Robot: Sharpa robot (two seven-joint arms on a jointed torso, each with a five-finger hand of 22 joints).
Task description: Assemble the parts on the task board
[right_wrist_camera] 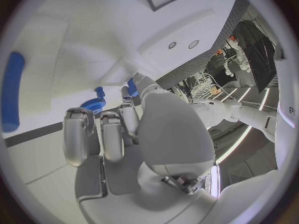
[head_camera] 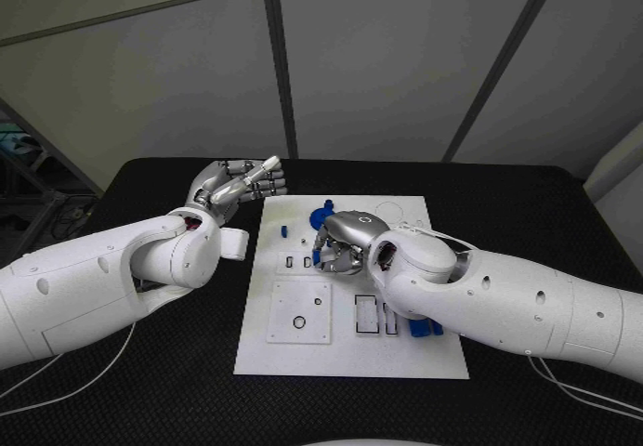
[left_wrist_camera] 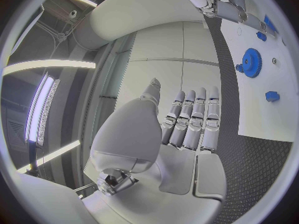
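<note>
The white task board [head_camera: 351,348] lies in the middle of the black table. A blue gear [head_camera: 319,218] sits near its far edge, and a small blue peg [head_camera: 284,228] stands left of it. My right hand [head_camera: 345,242] hovers low over the board's middle with its fingers curled down. Its thumb and a finger pinch a small blue part [right_wrist_camera: 132,87], just beside a small plate with two slots. My left hand [head_camera: 236,184] is raised off the board's far left corner, fingers straight and apart from everything. The left wrist view shows that left hand [left_wrist_camera: 187,129] empty, with the gear [left_wrist_camera: 251,62] beyond it.
A square white plate [head_camera: 300,312] with a small hole sits on the board's near left. Dark rectangular slots [head_camera: 366,313] lie beside it. More blue parts [head_camera: 426,327] rest by my right forearm. A long blue piece [right_wrist_camera: 12,92] lies on the board. Black table surrounds the board.
</note>
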